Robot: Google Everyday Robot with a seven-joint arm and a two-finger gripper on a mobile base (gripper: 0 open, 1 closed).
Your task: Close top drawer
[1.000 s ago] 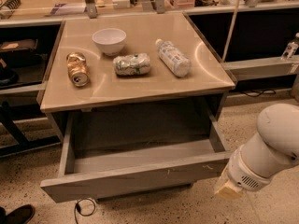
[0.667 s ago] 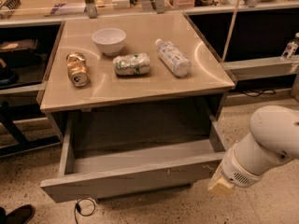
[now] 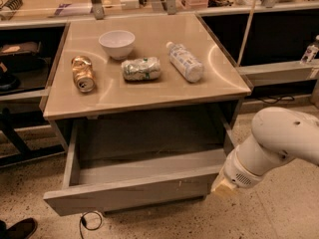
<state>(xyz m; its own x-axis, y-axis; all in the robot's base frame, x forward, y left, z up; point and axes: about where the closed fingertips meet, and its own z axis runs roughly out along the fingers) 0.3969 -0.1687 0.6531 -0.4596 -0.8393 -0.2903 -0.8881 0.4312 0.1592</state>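
Camera view looks down on a cabinet with a tan top (image 3: 149, 91). The top drawer (image 3: 129, 195) stands wide open at 6 o'clock of the frame. Its grey front panel juts well out from under the top, and its inside shows bare grey board. That front hides whatever part of the cabinet lies below it.

The white arm (image 3: 284, 138) comes in from 3 o'clock, cut off by the right edge. The gripper (image 3: 223, 187) sits at the drawer's right front corner, at 4 o'clock from the frame's centre. Only a tan tip shows past the bulky wrist. Whether it is spread or pressed together cannot be told, nor whether it touches the panel.

On the top, a white bowl (image 3: 116, 43) sits at 11 o'clock. A gold can (image 3: 82, 73) lies on its side at 10 o'clock. A crumpled green-and-white can (image 3: 141, 68) lies below the bowl, its label unreadable. A clear bottle (image 3: 185, 61) lies at 1 o'clock. A dark shoe (image 3: 20, 228) is cut off at 7 o'clock, near a looped cable (image 3: 87, 220).
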